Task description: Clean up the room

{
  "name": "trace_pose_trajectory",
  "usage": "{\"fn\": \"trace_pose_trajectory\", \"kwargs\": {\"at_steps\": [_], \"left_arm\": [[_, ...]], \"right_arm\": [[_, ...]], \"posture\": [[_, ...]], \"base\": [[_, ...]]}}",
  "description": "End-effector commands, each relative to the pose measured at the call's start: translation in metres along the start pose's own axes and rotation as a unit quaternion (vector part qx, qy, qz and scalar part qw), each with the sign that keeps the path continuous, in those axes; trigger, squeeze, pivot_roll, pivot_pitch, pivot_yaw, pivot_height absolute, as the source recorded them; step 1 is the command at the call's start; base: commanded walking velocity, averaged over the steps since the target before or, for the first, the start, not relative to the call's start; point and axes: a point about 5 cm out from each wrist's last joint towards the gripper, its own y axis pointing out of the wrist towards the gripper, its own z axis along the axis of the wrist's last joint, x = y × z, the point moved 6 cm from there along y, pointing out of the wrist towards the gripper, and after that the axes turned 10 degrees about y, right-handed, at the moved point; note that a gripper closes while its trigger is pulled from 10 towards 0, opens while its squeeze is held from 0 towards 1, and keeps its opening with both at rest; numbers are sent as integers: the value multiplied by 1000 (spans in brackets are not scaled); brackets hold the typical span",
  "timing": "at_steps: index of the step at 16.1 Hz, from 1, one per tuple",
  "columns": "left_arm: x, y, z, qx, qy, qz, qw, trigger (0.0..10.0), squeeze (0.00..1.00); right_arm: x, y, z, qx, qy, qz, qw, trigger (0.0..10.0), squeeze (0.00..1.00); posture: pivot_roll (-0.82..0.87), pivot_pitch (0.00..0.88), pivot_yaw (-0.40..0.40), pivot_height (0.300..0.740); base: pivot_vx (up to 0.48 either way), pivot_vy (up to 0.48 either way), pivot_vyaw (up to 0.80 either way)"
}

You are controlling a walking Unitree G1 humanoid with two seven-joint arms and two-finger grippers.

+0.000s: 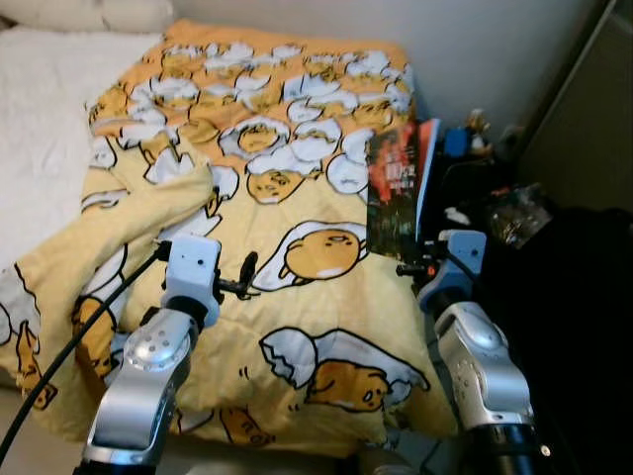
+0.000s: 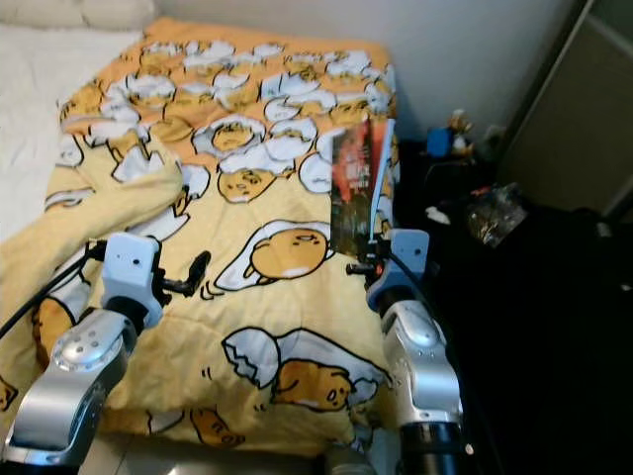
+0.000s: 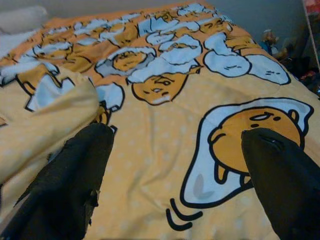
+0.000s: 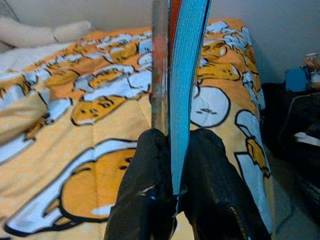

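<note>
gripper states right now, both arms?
Left gripper: open, empty, over the blanket.
Right gripper: shut on the book, held upright at the bed's edge.

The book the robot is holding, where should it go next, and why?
Probably off to the robot's right, away from the bed. The right gripper is shut on the book, holding it on edge above the yellow blanket, so it is already lifted. The left gripper is open over the blanket, holding nothing. The dark cluttered area beside the bed seems the nearest spot.
</note>
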Motion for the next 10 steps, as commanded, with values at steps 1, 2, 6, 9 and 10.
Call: {"fn": "trace_pose_trajectory", "kwargs": {"at_steps": [1,2,6,9,10], "left_arm": [[-9,-1,1,3,6,16,1000,10000,0],[-10,-1,1,2,7,18,1000,10000,0],[-9,-4,-3,-4,11,17,1000,10000,0],[-9,-4,-5,-6,10,17,1000,10000,0],[-7,-4,-5,-6,10,13,1000,10000,0]], "right_arm": [[-16,7,13,20,3,29,999,10000,0],[-17,7,12,18,1,28,999,10000,0],[-15,7,7,8,11,25,1000,10000,0],[-13,5,4,3,12,18,1000,10000,0],[-8,4,3,-1,14,3,1000,10000,0]], "posture": [[58,0,-25,740],[61,0,-28,740],[66,0,-28,740],[53,0,-22,740],[50,0,-20,740]], "base": [[0,262,0],[0,262,0],[0,258,0],[0,260,0],[0,281,0]]}}
